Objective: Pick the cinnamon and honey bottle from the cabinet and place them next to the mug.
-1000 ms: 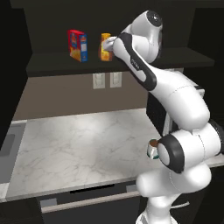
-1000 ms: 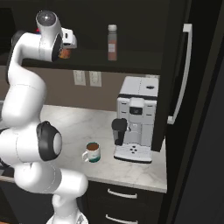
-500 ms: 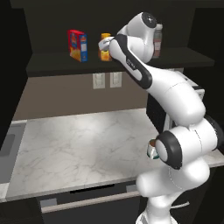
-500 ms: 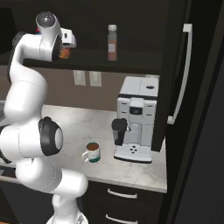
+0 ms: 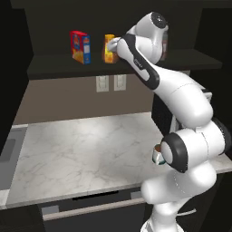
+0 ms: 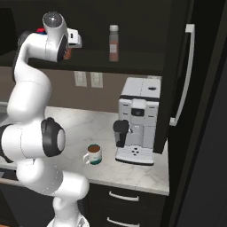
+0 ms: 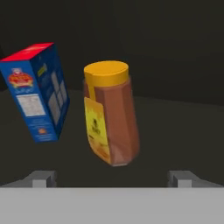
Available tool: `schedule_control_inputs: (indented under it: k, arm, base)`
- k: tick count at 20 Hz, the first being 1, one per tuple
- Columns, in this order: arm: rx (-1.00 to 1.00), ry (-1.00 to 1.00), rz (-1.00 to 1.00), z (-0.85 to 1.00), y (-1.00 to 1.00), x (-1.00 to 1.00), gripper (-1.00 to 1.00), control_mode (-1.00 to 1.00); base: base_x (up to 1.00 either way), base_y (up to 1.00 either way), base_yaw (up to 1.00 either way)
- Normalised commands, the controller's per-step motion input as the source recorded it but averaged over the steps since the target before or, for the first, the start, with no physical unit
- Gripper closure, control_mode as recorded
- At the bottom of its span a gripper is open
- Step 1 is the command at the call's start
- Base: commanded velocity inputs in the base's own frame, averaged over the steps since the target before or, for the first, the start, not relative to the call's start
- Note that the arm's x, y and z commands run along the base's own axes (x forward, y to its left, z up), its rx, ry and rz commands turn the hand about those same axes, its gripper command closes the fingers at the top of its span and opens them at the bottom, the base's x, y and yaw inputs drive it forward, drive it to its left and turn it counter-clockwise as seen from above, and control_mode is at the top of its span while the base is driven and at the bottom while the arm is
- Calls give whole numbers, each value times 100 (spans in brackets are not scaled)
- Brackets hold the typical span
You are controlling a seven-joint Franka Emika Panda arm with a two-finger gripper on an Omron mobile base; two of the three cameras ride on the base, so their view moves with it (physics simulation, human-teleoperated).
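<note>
Amber and yellow-capped, the honey bottle (image 7: 110,114) is stood on the shelf board of the cabinet (image 5: 136,64), just beside a red-blue box (image 5: 80,47) and well apart from the cinnamon (image 6: 114,43), which is stood further along the same board. The gripper (image 7: 111,178) is held level with the bottle and aimed straight at it, its fingers spread wide on either side of the bottle's line and not yet touching it; such a pose is judged to be an approach for a side grasp. In the left base view the bottle is seen upright, its long axis vertical and its cap uppermost; the lean shown in the hand view is put down to the roll of the hand. The yellowish label is turned partly toward the hand. The mug (image 6: 93,154) is left on the marble counter (image 5: 81,149) below, in front of a coffee machine (image 6: 138,119), where both bottles are meant to be set.
</note>
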Motion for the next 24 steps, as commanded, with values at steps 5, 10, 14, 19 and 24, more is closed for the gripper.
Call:
schedule_control_inputs:
  k: [5, 10, 14, 19, 24]
  arm:
    - [0, 0, 1, 0, -8, 4, -100, -100]
    - [0, 0, 6, -5, 0, 13, -100, -100]
    - [0, 0, 9, -13, 0, 14, -100, -100]
    - [0, 0, 7, -5, 0, 20, -100, -100]
    - [0, 3, 4, 0, 3, 12, -100, -100]
  base:
    - [0, 0, 0]
    - [0, 0, 0]
    - [0, 0, 0]
    - [0, 0, 0]
    - [0, 0, 0]
